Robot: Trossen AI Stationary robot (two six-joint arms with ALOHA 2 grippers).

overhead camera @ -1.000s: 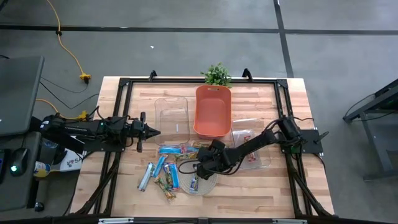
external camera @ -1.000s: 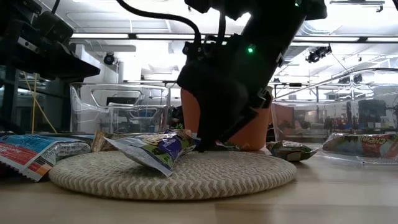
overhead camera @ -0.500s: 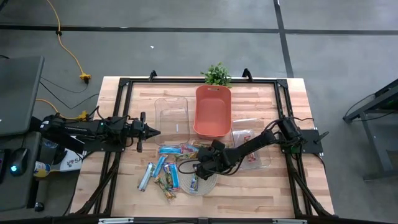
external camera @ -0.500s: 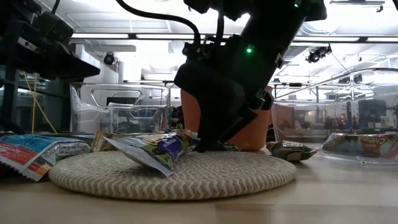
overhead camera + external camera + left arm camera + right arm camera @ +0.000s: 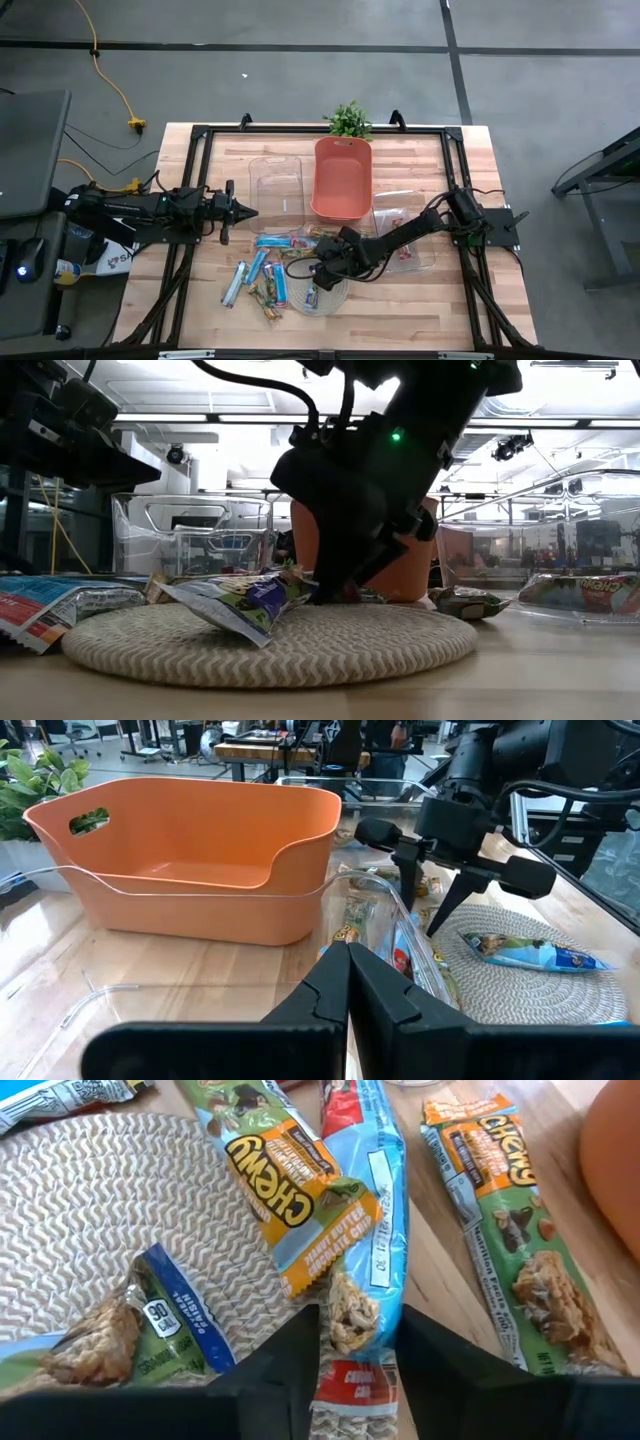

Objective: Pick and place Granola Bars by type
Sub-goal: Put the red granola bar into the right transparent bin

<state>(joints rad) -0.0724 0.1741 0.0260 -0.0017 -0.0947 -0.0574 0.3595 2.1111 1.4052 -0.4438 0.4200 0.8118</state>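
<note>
Item: green-brown granola bar (image 5: 300, 1210), at the woven mat's (image 5: 90, 1230) 12 o'clock rim, overlapping a blue bar (image 5: 385, 1230). Its end is straddled by the right gripper (image 5: 345, 1342), fingers apart, not clamped. Long axis runs straight ahead. Left gripper (image 5: 243, 211) shut, farther away.

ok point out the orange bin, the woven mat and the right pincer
orange bin (image 5: 342, 180), high view, bare inside floor
woven mat (image 5: 330, 645), low view, front edge of the weave
right pincer (image 5: 356, 1342), right wrist view, midway between its two dark fingertips, over a bar's wrapper end
</note>
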